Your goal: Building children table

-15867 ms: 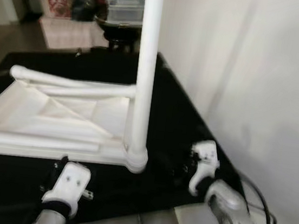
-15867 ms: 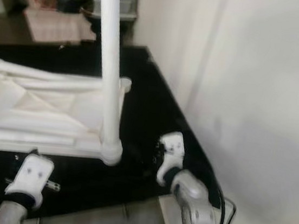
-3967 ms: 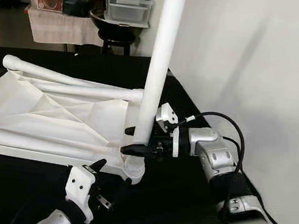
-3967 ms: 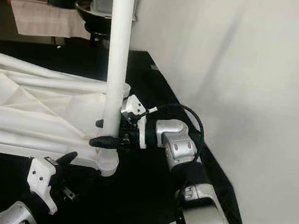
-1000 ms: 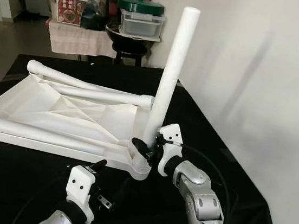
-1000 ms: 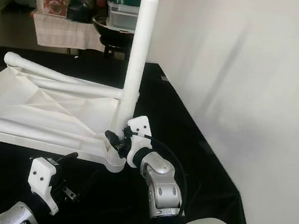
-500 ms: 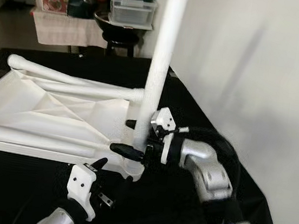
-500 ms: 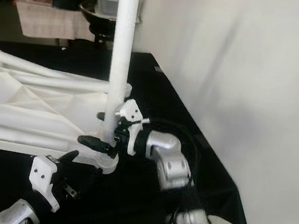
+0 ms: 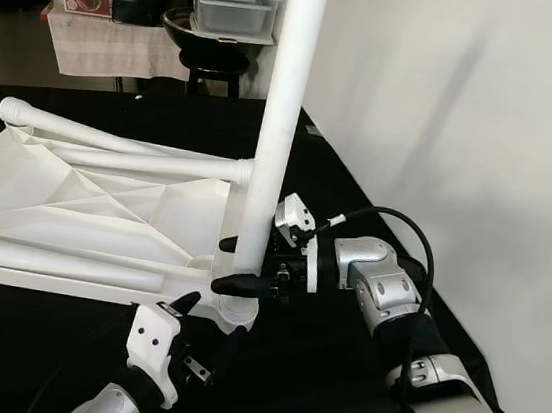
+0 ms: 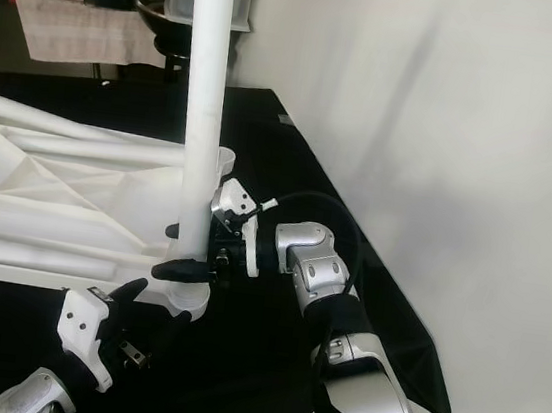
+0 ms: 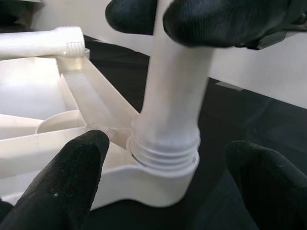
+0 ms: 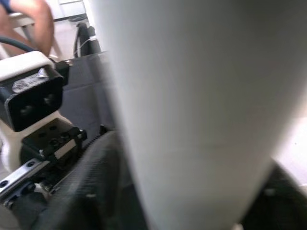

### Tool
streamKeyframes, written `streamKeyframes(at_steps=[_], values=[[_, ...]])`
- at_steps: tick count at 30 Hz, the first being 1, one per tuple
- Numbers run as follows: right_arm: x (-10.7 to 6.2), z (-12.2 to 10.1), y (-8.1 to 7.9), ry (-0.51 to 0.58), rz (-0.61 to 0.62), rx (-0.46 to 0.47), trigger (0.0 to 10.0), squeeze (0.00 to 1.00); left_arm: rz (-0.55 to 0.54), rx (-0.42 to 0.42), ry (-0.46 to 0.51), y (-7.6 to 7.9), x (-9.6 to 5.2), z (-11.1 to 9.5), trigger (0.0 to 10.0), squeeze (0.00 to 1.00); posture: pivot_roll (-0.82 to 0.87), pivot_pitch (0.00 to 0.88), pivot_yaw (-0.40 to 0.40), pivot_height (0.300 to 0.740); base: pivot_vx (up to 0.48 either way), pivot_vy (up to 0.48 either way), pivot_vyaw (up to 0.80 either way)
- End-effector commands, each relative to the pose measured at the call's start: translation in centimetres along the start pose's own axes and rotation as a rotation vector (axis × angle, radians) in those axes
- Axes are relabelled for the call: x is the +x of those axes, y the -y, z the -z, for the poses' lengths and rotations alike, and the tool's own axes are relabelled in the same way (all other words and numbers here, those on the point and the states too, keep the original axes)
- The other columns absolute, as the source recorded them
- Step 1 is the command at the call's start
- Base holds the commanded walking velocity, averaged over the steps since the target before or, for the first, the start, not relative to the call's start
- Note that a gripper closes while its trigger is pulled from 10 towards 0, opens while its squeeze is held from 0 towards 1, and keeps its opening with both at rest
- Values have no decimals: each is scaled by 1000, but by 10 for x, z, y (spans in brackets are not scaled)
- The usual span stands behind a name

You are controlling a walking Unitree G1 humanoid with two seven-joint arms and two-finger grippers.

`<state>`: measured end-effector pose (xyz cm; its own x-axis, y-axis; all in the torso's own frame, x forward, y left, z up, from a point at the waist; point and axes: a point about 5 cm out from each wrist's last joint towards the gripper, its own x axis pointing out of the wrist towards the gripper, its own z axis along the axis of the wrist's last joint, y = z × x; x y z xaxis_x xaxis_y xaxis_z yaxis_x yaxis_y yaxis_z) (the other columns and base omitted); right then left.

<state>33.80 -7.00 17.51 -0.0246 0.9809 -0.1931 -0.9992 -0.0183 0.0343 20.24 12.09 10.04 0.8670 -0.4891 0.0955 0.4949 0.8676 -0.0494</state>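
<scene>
The tabletop [image 9: 74, 212] lies upside down on a black cloth [image 9: 336, 375], and one leg [image 9: 282, 117] stands upright in its near right corner socket [image 9: 233, 310]. The right gripper [image 9: 235, 267] reaches in from the right, its fingers clamped around the leg low down, just above the socket. The left gripper [image 9: 203, 329] waits at the near side of that corner, jaws apart, gripping nothing. Threads show at the leg's foot, so I'd say the leg is being screwed home. Next would be a twist, release, and re-grip, keeping the leg straight. Three more legs [image 9: 121, 157] lie on the tabletop.
</scene>
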Motion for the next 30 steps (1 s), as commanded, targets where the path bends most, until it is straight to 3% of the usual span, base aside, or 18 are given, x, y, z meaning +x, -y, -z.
streamKeyframes(at_steps=[1, 9, 12, 13, 15, 16, 17, 19, 20, 21, 23, 30], values=[[3, -3, -2, 8, -49, -9, 0, 0, 2, 1, -3, 3, 0, 2, 10000, 0, -40, 0, -114, 740, 0, 0, 0], [-10, 10, -1, 28, 6, -1, 0, 0, 7, -4, -2, 4, 0, 2, 10000, 0, -45, 0, -112, 740, 0, 0, 0], [-20, 23, -2, 54, 212, 20, 0, 0, 7, -6, 0, 3, -2, 1, 10000, 0, -67, 0, -114, 740, 0, 0, 0], [-20, 23, -2, 54, 212, 20, 0, 0, 7, -6, 0, 3, -2, 1, 10000, 0, -67, 0, -114, 740, 0, 0, 0], [-17, 35, -3, 80, 444, 82, 0, 0, 7, -6, 1, 3, -3, 0, 10000, 0, -72, 0, -116, 740, 0, 0, 0], [-17, 35, -3, 80, 444, 82, 0, 0, 7, -6, 1, 3, -3, 0, 10000, 0, -72, 0, -116, 740, 0, 0, 0], [-14, 56, -11, 37, 753, 151, 0, 0, 7, -7, 1, 3, -4, 0, 10000, 0, -77, 0, -116, 740, 0, 0, 0], [-14, 56, -11, 37, 753, 151, 0, 0, 7, -7, 1, 3, -4, 0, 10000, 0, -77, 0, -116, 740, 0, 0, 0], [-7, 70, -31, -25, 864, 169, 0, 0, 8, -5, 0, 2, -4, 0, 10000, 0, -75, 0, -109, 740, 0, 0, 0], [-7, 70, -31, -25, 864, 169, 0, 0, 8, -5, 0, 2, -4, 0, 10000, 0, -75, 0, -109, 740, 0, 0, 0], [-16, 69, -31, -16, 1008, 200, 0, 0, 9, -4, -1, 1, -2, 0, 10000, 0, -83, 0, -114, 740, 0, 0, 0], [-10, 65, -23, -1, 977, 180, 0, 0, -4, 0, 5, -1, -1, -1, 10000, 0, -80, 0, -114, 740, 0, 0, 0]])
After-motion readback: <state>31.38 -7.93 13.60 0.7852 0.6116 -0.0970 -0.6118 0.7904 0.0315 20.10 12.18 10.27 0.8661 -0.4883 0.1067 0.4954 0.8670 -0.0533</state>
